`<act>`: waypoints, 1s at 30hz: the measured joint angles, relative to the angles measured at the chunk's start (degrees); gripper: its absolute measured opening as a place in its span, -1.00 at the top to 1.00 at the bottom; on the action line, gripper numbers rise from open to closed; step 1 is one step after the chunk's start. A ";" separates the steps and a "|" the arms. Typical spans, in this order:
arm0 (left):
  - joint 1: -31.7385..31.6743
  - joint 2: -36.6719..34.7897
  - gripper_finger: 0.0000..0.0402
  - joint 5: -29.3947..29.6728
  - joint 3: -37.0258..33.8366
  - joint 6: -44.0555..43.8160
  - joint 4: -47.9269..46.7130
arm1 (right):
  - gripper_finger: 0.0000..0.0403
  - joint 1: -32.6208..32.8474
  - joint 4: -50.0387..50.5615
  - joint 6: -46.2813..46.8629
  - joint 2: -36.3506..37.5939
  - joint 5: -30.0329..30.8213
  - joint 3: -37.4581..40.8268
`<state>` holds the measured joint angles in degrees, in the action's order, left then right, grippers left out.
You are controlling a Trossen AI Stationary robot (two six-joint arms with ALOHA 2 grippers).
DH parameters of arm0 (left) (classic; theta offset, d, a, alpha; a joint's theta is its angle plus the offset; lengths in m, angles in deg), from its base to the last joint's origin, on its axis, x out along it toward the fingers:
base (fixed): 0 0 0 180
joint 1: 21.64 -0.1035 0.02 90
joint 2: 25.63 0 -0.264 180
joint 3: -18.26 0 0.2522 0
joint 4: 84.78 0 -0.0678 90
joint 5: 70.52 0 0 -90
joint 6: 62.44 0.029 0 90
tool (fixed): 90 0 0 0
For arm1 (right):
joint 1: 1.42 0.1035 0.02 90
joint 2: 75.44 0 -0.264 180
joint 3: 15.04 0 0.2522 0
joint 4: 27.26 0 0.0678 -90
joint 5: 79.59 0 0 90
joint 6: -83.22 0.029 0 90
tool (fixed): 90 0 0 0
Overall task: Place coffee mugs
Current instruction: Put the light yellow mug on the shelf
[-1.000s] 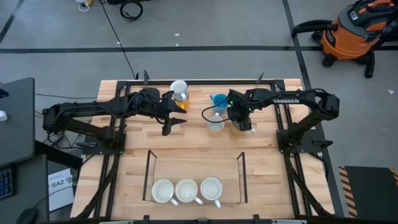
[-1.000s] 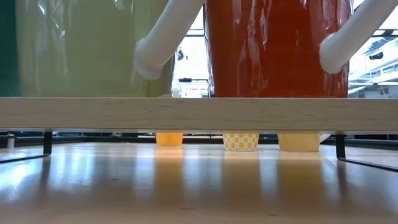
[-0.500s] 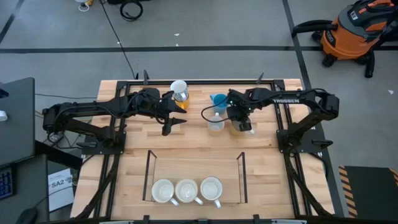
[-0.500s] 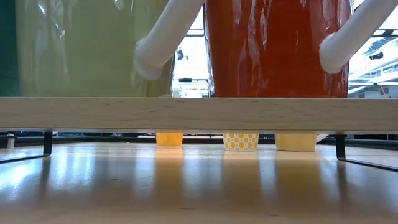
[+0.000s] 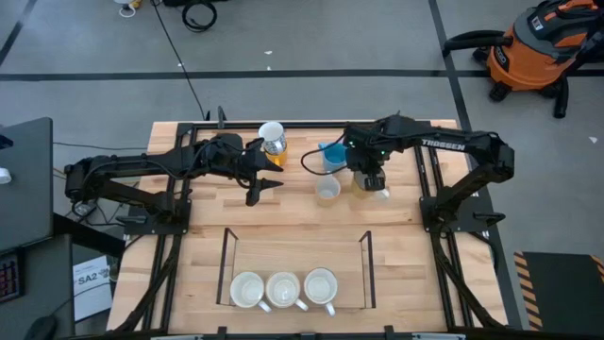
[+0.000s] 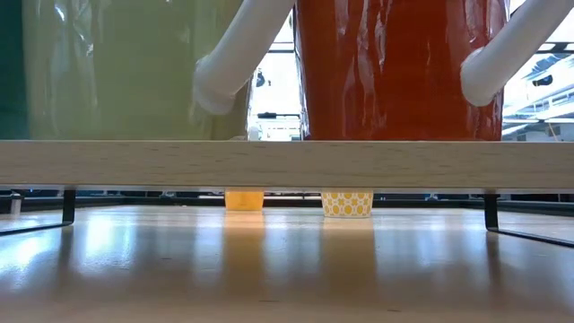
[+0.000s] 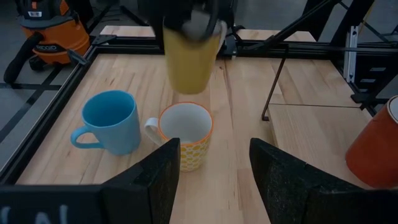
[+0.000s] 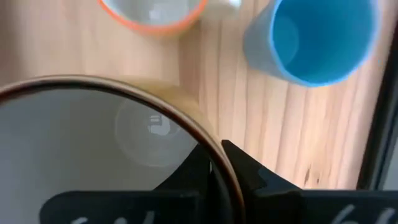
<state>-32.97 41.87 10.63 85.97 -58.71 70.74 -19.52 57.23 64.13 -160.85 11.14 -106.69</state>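
Mugs sit in two groups on the wooden table (image 5: 203, 255). Near the front edge we see three coloured mugs with white insides (image 5: 284, 290) standing in a row inside a thin black frame (image 5: 227, 267), mouths up, and each looks bare inside. At the far side, the right gripper (image 5: 369, 181) is clamped on the rim of a yellow mug (image 7: 188, 57), which hangs clear of the boards in the left wrist view; in the right wrist view its pale inside (image 8: 93, 149) holds nothing. Just beside it stand a blue mug (image 7: 111, 122) and a white mug with a yellow patterned outside (image 7: 186, 134), both upright and bare within, close together but not touching. The left gripper (image 5: 263, 190) rests released, its fingers (image 7: 158, 171) spread wide and gripping nothing, pointing toward those mugs. Beside the left arm we see a white patterned mug stacked on an orange mug; whether it stands or tilts we cannot tell. An orange shop vacuum (image 5: 538, 45) stands on the floor past the table.
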 joint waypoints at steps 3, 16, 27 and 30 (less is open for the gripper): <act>0.00 0.00 0.01 0.00 0.00 0.00 0.00 | 0.83 1.81 3.15 5.13 0.02 -0.19 -5.06; -0.01 0.00 0.01 0.02 0.00 0.00 -0.02 | 0.83 16.14 0.03 27.17 0.07 -2.37 -16.98; 0.00 0.00 0.01 0.00 0.00 -0.06 -0.26 | 0.83 29.23 -2.22 38.15 -3.65 -1.74 -16.76; 0.00 0.00 0.01 0.00 0.00 -0.06 -0.28 | 0.83 31.45 -1.94 40.32 -5.58 -1.84 -16.72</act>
<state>-32.98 41.87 10.63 85.97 -58.78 70.46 11.92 55.28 104.45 -166.42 9.30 -123.41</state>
